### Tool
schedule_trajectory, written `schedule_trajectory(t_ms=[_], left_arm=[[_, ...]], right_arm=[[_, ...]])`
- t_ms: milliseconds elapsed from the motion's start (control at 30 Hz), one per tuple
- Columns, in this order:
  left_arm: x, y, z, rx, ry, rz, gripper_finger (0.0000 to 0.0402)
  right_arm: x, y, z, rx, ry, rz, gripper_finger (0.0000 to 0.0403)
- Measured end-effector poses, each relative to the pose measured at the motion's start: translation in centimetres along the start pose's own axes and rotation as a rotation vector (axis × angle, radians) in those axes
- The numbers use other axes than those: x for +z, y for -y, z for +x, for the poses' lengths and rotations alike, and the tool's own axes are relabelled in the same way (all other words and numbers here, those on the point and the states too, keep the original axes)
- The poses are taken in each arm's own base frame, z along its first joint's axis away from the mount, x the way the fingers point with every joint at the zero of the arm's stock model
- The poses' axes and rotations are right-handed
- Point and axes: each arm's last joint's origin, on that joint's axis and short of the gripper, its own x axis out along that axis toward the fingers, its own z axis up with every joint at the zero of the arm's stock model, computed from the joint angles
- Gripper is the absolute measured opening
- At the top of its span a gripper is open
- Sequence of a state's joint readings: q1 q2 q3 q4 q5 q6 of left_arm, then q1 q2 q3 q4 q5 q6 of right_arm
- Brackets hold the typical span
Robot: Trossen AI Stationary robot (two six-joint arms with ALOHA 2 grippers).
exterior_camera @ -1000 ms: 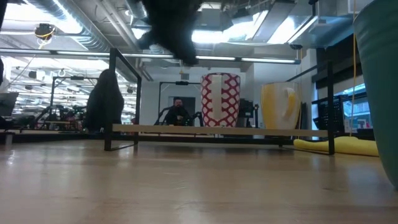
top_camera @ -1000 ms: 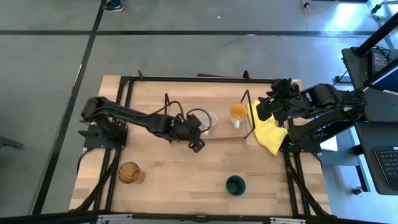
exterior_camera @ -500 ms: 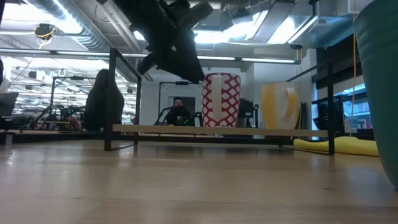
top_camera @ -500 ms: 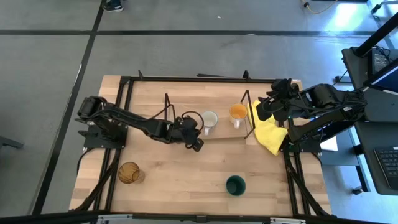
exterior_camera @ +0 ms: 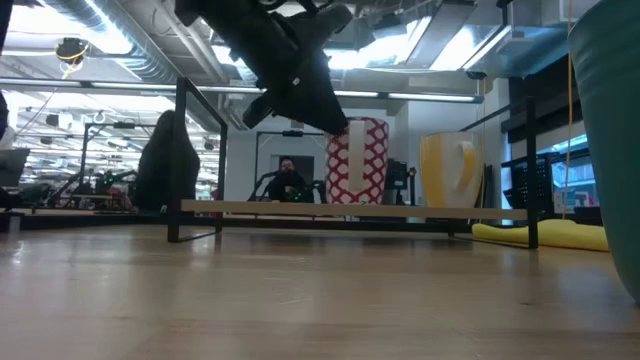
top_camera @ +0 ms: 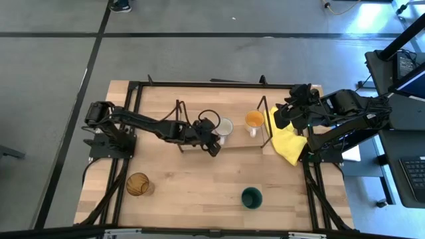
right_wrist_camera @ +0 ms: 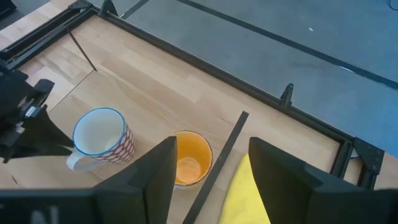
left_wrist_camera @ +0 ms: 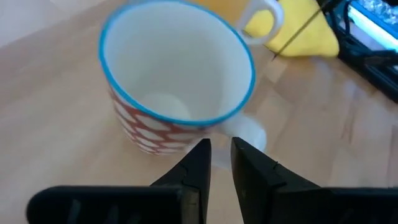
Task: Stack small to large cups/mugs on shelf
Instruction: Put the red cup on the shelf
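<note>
A white mug with a red pattern and blue rim [left_wrist_camera: 177, 81] stands upright on the shelf's wooden board [exterior_camera: 350, 208]. Beside it stands an orange-inside mug [top_camera: 254, 119]. A dark green cup [top_camera: 251, 197] and an amber ribbed tumbler [top_camera: 137, 184] stand on the table near its front edge. My left gripper [left_wrist_camera: 221, 155] slants down at the patterned mug. Its fingers are open by a narrow gap, their tips just short of the mug's white handle [left_wrist_camera: 247, 129], with nothing between them. My right gripper [right_wrist_camera: 211, 177] hangs half open above the shelf's right end.
A yellow cloth [top_camera: 287, 143] lies on the table just right of the shelf's black wire end frame [top_camera: 263, 126]. The table's black frame [top_camera: 199, 83] runs along the far edge. Bare wood lies between the tumbler and the green cup.
My left gripper has come down and moved toward the patterned mug on the shelf, tipping its fingers more steeply downward. Its finger gap looks unchanged. The patterned mug has turned slightly; the other mug has not moved.
</note>
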State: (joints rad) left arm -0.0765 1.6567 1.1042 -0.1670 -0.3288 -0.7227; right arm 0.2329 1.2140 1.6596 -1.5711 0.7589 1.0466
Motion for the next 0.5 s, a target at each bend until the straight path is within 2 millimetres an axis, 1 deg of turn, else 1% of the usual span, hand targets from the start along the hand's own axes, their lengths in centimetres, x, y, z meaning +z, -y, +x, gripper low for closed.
schedule_trajectory(t_ms=[100,300,400,500], left_arm=[[-0.4,0.0,0.6,-0.004,-0.027,0.007,0.0056],[-1.5,0.1,2.6,-0.042,-0.070,0.003,0.0056],[-1.7,0.2,3.2,-0.059,-0.065,-0.003,0.0056],[-1.3,0.0,3.3,-0.060,-0.053,-0.008,0.0056]], right_arm=[[0.0,0.0,0.0,0.000,0.000,0.000,0.0201],[0.0,0.0,0.0,0.000,0.000,0.000,0.0201],[0.0,0.0,0.0,0.000,0.000,0.004,0.0201],[0.0,0.0,0.0,0.000,0.000,0.005,0.0201]])
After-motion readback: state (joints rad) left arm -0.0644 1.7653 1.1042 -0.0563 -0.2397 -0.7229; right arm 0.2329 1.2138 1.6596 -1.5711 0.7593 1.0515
